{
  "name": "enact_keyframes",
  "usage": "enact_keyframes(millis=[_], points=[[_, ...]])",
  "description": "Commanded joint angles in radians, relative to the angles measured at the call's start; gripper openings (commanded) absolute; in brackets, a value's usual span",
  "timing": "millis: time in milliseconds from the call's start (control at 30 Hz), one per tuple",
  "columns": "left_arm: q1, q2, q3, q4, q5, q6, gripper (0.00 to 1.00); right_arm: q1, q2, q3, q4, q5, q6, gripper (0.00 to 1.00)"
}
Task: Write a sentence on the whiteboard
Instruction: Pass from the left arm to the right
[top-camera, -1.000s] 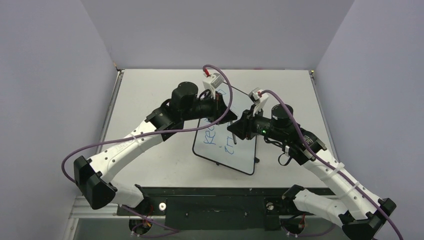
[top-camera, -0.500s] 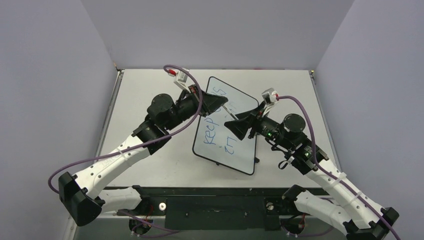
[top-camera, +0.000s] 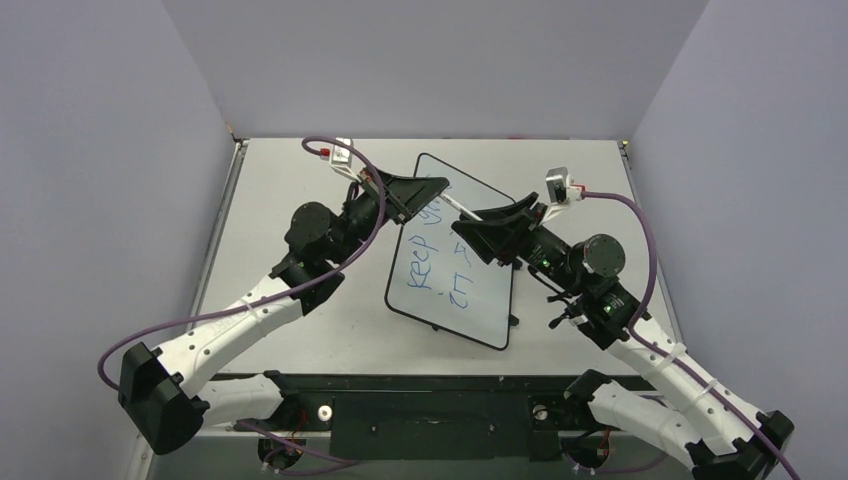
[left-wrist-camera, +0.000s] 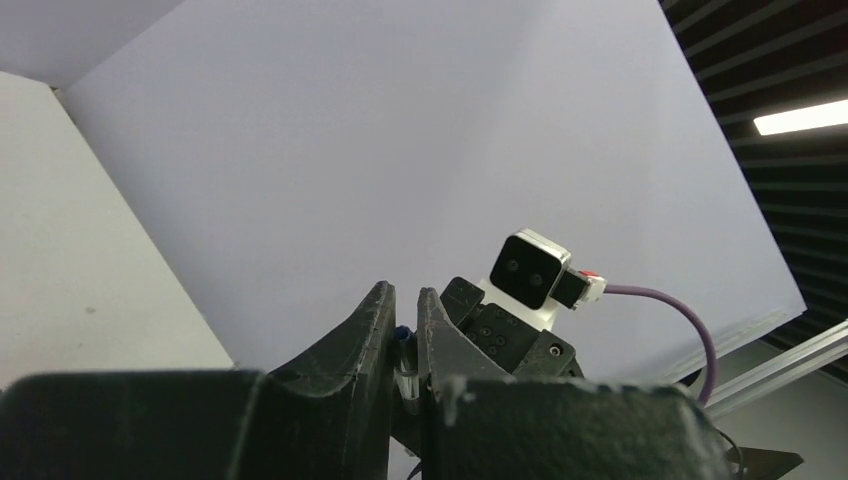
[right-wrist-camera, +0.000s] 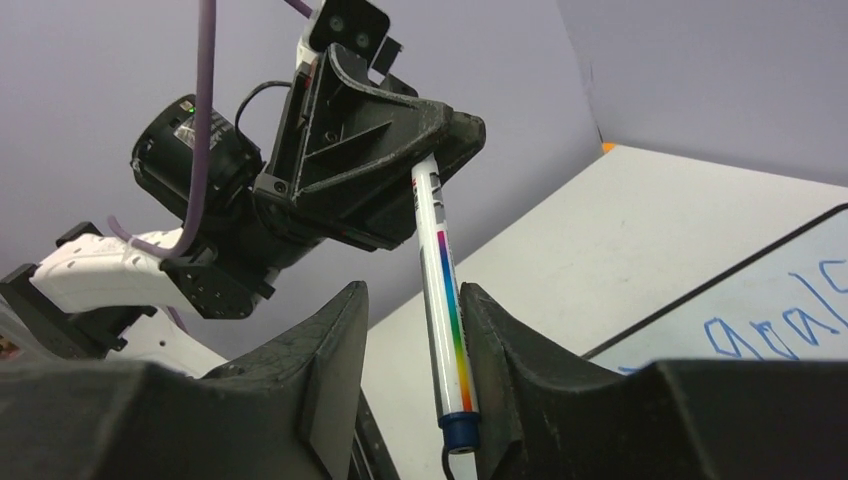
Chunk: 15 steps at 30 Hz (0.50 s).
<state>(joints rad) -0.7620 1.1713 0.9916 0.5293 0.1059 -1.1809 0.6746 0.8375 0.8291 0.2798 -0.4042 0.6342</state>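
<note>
Clamping the marker in the left gripper, loosely flanking it with the parted right gripper; hovering over the whiteboard's far end, the sentence at 7 o'clock.

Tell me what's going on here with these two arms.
Both arms hover over the large glossy white rectangular whiteboard, sharing a white marker pen with a rainbow stripe that is lifted clear of it. The left claw is shut on the pen's far end. The pen's blue end sits inside the right claw, though whether that one clamps it is unclear. Blue handwritten lettering is on the board, with "Keep" and "in" legible from above.
</note>
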Motion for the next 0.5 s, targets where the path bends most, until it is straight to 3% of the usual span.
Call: enact_keyframes(millis=[0,467], points=[[0.011,0.014,-0.012,0.112,-0.018,-0.045,0.00,0.000,0.028,0.021,0.159,-0.036,0.037,0.34],[0.013,0.033,-0.052,0.177,-0.004,-0.072,0.00,-0.001,0.087,0.058,0.247,-0.025,0.086,0.32]])
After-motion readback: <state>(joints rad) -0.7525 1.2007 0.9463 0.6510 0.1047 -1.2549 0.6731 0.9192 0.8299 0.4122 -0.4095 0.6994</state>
